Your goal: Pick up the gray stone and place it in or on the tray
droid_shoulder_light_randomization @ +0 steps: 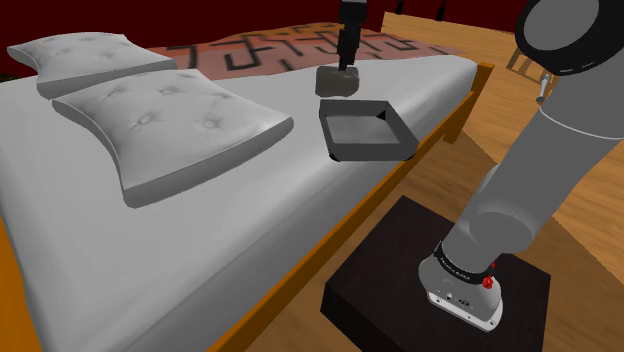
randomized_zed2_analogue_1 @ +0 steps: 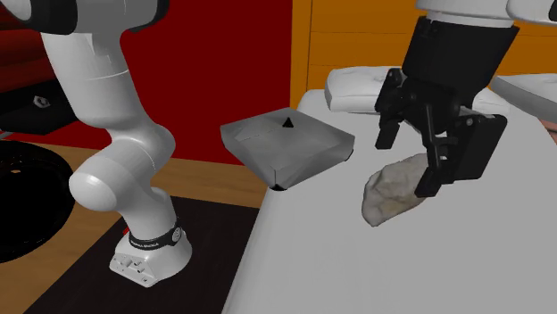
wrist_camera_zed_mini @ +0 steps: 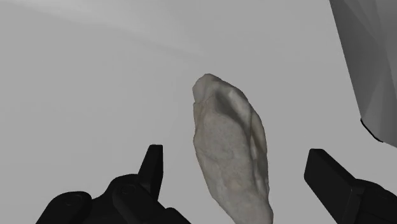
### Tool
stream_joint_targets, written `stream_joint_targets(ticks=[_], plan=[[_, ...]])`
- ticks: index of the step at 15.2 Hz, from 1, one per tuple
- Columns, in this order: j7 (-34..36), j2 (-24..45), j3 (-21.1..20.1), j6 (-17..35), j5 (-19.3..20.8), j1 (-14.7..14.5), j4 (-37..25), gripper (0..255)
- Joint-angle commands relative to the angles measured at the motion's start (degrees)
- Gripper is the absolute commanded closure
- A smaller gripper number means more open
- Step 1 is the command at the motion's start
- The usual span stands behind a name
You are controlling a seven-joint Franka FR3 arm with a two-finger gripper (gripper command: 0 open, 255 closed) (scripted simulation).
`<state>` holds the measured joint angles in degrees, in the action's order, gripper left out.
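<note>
Two pillows (droid_shoulder_light_randomization: 170,125) lie well away; the tray (droid_shoulder_light_randomization: 372,150) sits beside the stone (droid_shoulder_light_randomization: 338,82), tool (wrist_camera_zed_mini: 238,163) spread astride it.

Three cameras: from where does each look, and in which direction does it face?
Shoulder view: beside the stand, looks down across the bed to the tray; the arm rises at right.
Second exterior view: over the bed, faces back toward the arm's base; the open gripper hangs near.
Wrist view: on the hand, looks down at the stone between its two apart fingers.
Shared: both exterior views show tray and stone, from opposite sides.
</note>
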<state>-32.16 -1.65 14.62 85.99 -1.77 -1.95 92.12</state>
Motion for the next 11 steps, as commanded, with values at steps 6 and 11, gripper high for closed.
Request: stream_joint_targets(ticks=[6,11], plan=[[0.15,-1.22,-0.17,3.66,0.28,-0.14,4.80,0],[0.14,-1.21,-0.17,3.66,0.28,-0.14,4.80,0]])
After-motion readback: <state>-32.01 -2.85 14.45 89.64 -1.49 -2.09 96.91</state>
